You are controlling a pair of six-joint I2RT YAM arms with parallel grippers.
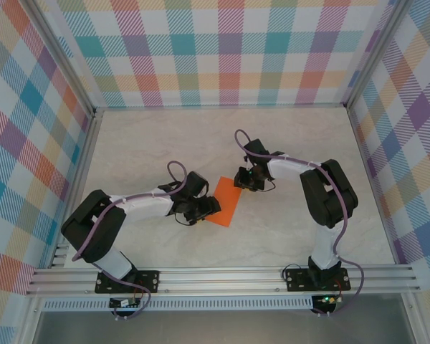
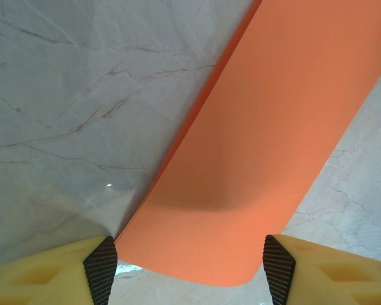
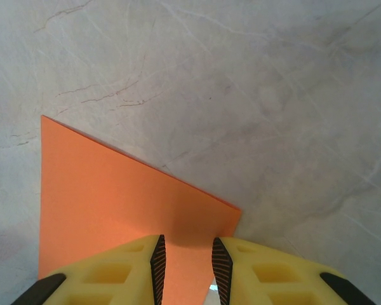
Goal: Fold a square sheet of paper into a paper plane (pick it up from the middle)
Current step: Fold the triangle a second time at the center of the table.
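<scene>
Orange paper sheet [image 1: 228,204]: folded oblong, on the desk [image 1: 165,143] between both arms, long axis running near-to-far.
Left fingers [image 2: 101,270]: spread wide, flanking its end, not gripping.
Right fingers [image 3: 157,264]: narrowly apart, above its edge.

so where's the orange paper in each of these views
top external: the orange sheet of paper lies mid-table, between the left gripper and the right gripper.
left wrist: the sheet is a broad band from bottom centre to the top right corner.
right wrist: the sheet sits lower left, running under the yellow fingers.
shared landmark: the pale veined tabletop beneath it.
</scene>
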